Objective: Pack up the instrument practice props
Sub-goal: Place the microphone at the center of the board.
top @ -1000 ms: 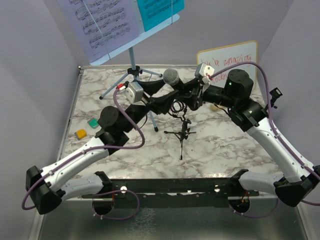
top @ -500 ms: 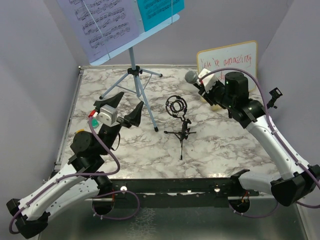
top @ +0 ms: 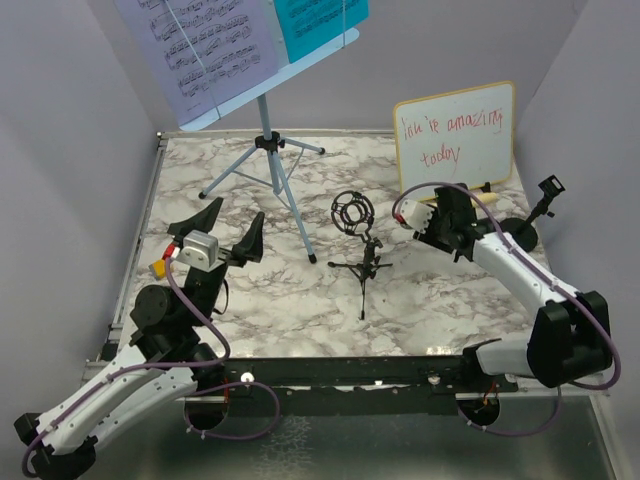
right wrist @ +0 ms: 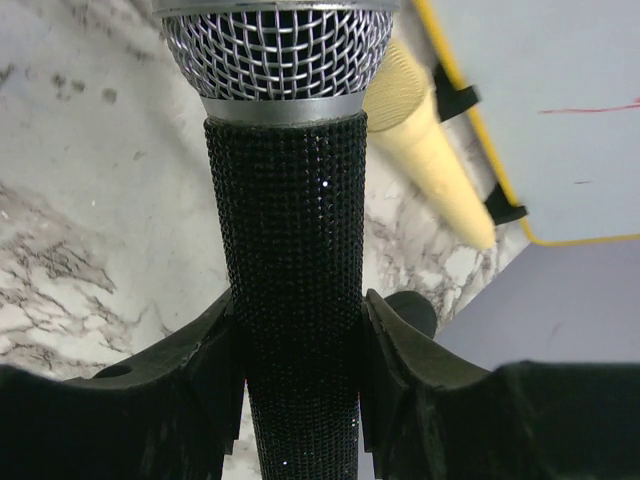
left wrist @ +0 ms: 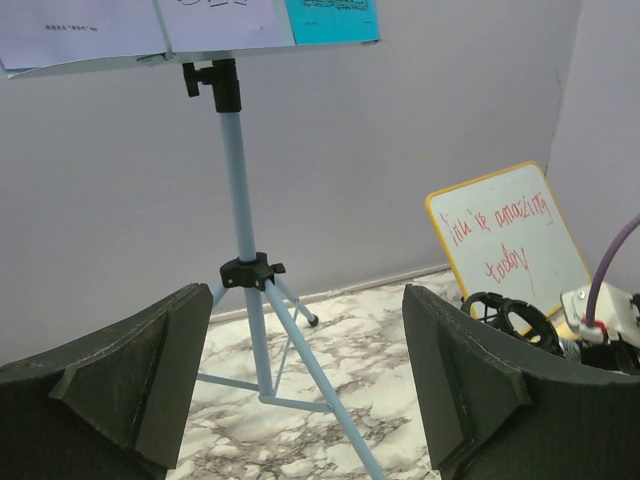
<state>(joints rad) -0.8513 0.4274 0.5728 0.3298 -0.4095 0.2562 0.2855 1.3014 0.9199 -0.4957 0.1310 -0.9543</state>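
Black handheld microphone (right wrist: 295,250) in right jaws; unseen overhead.

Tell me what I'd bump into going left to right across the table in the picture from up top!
Orange block → left hand → small black tripod with a ring on top → whiteboard with red writing.

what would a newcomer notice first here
The tall light-blue music stand on tripod legs at the back left of the marble table, carrying a printed music sheet and a cyan sheet, dominates. In the right wrist view the right claw clamps a black glittery microphone with a silver mesh head. A yellow-framed whiteboard with red writing stands at the back right.
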